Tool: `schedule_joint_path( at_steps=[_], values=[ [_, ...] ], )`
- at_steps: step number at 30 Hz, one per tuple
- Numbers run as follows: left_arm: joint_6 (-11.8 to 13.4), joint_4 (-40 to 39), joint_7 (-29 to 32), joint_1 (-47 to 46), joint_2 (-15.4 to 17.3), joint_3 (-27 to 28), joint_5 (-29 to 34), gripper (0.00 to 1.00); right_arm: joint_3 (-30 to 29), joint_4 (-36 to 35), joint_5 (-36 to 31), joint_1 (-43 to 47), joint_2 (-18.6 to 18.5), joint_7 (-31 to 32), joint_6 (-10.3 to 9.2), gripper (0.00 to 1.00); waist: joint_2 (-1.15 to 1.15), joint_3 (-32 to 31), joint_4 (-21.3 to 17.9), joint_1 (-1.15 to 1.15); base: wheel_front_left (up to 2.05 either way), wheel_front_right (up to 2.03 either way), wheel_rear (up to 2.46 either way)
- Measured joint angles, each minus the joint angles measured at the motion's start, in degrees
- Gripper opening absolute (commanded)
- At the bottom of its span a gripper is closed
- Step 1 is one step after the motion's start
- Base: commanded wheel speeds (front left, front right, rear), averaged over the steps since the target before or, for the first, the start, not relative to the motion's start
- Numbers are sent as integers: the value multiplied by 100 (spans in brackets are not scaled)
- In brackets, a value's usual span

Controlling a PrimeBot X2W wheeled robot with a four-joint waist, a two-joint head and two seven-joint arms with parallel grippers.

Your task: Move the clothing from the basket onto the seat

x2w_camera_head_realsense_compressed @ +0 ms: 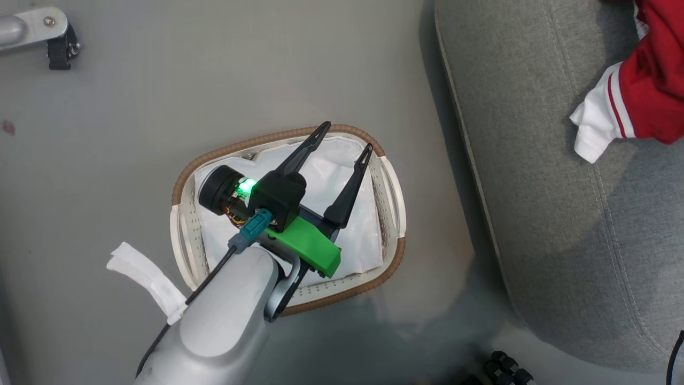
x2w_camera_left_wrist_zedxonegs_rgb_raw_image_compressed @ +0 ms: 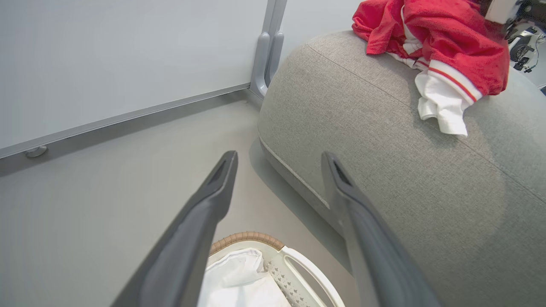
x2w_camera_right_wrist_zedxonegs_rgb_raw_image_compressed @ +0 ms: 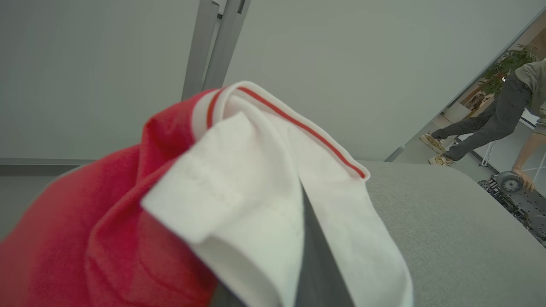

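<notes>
The left fingers [x2w_camera_head_realsense_compressed: 354, 179] stand spread wide and hold nothing. In the head view they hang above the basket [x2w_camera_head_realsense_compressed: 180, 214], their tips over its far brown rim and not touching it. Inside the basket lies the white liner [x2w_camera_head_realsense_compressed: 358, 235], crumpled, with no red cloth in it. The basket sits on the grey floor [x2w_camera_head_realsense_compressed: 133, 107] just beside the seat [x2w_camera_head_realsense_compressed: 561, 224], and a white strip hangs from the left arm by its near side. In the left wrist view the 2 left fingers [x2w_camera_left_wrist_zedxonegs_rgb_raw_image_compressed: 204, 213] frame the floor and the seat's rounded corner, with the basket rim [x2w_camera_left_wrist_zedxonegs_rgb_raw_image_compressed: 245, 236] below them. The clothing [x2w_camera_head_realsense_compressed: 649, 91] lies bunched on top of the seat, a white cuff with red stripes hanging toward the edge. In the right wrist view the right fingers [x2w_camera_right_wrist_zedxonegs_rgb_raw_image_compressed: 318, 264] are closed with the clothing [x2w_camera_right_wrist_zedxonegs_rgb_raw_image_compressed: 106, 238] folded around them; 1 dark finger shows between white folds, above the seat [x2w_camera_right_wrist_zedxonegs_rgb_raw_image_compressed: 448, 221]. A person [x2w_camera_right_wrist_zedxonegs_rgb_raw_image_compressed: 490, 119] bends down far behind.
</notes>
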Motion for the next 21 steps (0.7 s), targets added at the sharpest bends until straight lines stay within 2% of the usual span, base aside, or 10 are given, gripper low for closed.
schedule_joint_path(
  at_steps=[5,6,7,8,9,21],
  values=[
    [0,22,0,3,30,47,11,100,-14,46,-60,153,124,0,0,0,0,87,8,0,0,0,0],
    [0,33,0,4,32,57,18,100,-12,26,-60,180,133,0,0,7,0,78,-8,0,0,0,0],
    [0,44,-1,6,31,60,18,100,-7,-9,-60,215,141,0,0,26,0,61,-25,0,0,0,0],
    [0,51,0,8,27,60,18,100,5,-56,-57,257,151,0,0,94,0,44,-39,0,0,0,0],
    [0,58,0,11,23,66,16,100,26,-87,-48,303,170,0,0,100,0,20,-56,0,0,0,0],
    [0,87,0,199,-35,344,-104,100,737,-528,257,1415,260,0,0,100,0,-482,-178,-1,0,0,0]
  ],
)
